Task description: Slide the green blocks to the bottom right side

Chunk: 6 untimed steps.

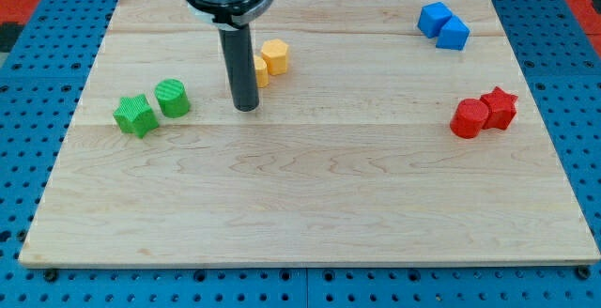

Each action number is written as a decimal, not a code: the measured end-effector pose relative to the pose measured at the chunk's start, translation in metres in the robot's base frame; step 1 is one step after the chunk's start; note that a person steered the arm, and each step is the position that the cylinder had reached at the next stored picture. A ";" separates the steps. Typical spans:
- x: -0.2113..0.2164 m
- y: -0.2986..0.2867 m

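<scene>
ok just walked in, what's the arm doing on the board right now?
The arm is meant to slide the green blocks to the bottom right of the wooden board. My tip rests on the board at the view's upper left, right of the green cylinder block and green star-shaped block, touching neither. Both greens sit together near the left edge. Two yellow blocks lie just behind the rod.

You see the green star block [135,115] lying flat near the wooden board's [310,214] left edge, the upright green cylinder block [173,98] touching it on its upper right.
</scene>
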<state>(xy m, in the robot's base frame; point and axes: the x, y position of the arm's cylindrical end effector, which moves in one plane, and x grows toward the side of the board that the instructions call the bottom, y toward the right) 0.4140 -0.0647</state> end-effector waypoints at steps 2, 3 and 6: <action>0.000 -0.015; -0.003 -0.046; -0.041 -0.136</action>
<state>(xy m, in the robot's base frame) 0.3725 -0.2004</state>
